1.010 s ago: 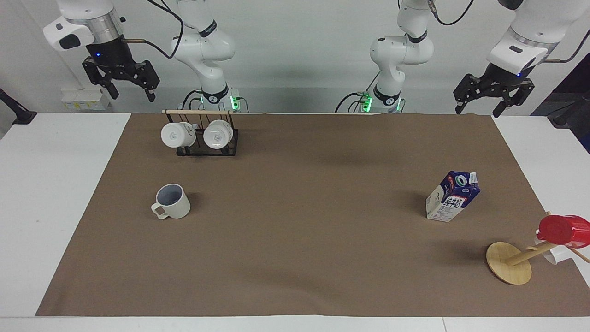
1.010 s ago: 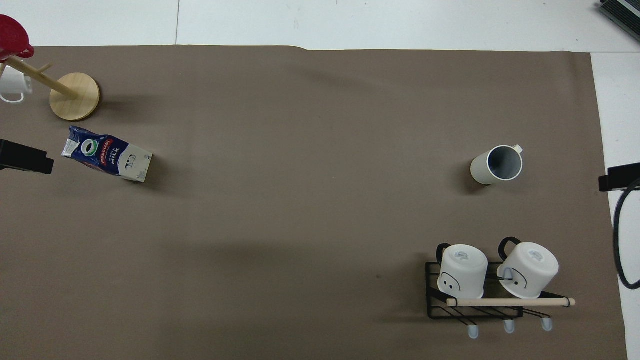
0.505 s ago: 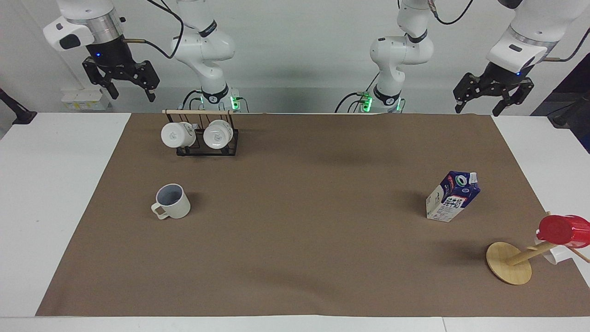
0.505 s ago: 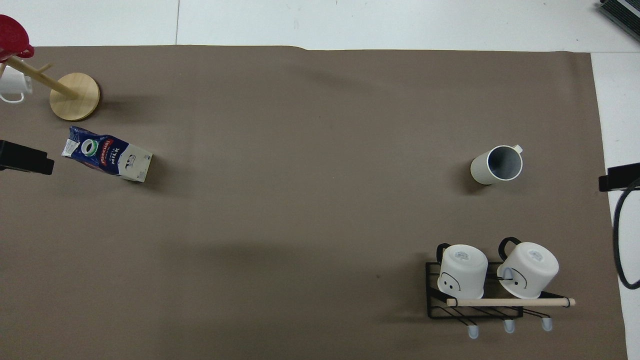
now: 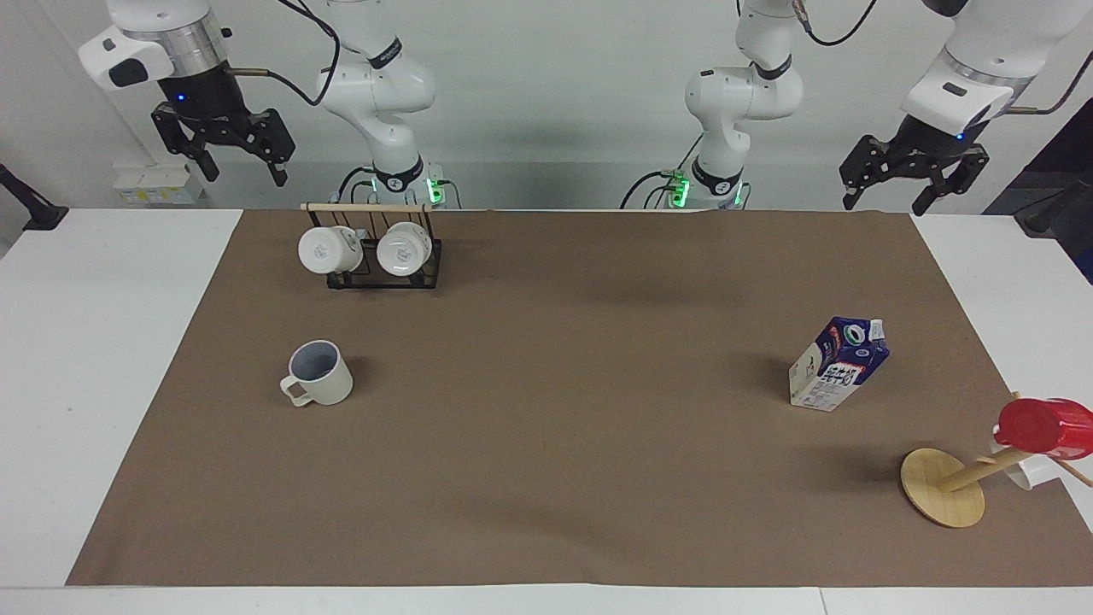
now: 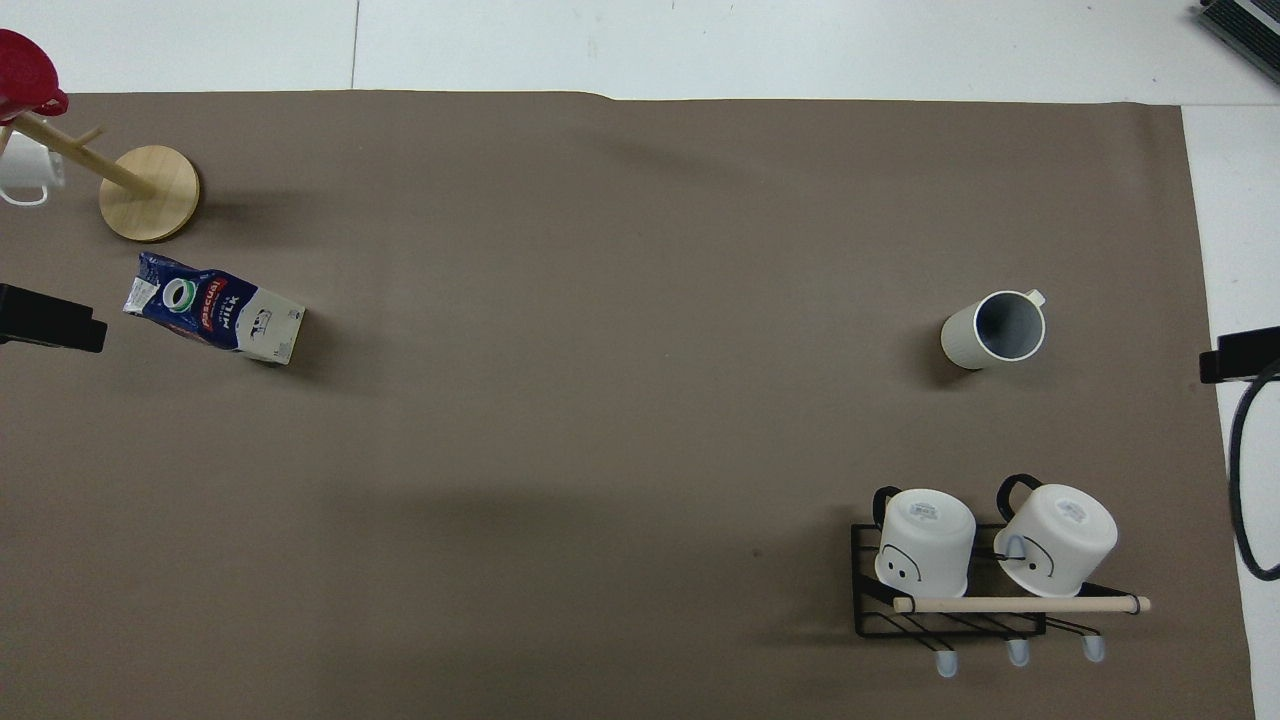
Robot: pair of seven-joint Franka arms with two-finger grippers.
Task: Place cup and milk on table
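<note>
The cream-beige cup (image 5: 318, 373) stands upright on the brown sheet of the table (image 5: 102, 359), toward the right arm's end; it also shows in the overhead view (image 6: 992, 329). The blue and white milk carton (image 5: 838, 364) stands upright on the sheet toward the left arm's end, also in the overhead view (image 6: 215, 321). My right gripper (image 5: 246, 178) hangs open and empty, high over the robots' edge of the table. My left gripper (image 5: 885, 205) hangs open and empty, high over the same edge at its own end.
A black wire rack (image 5: 384, 269) with two white mugs stands nearer to the robots than the cup. An upright wooden mug tree (image 5: 943, 488) with a red cup (image 5: 1042, 427) and a white mug stands farther from the robots than the milk.
My right gripper has barely moved. The left gripper has barely moved. The cup and the milk have not moved.
</note>
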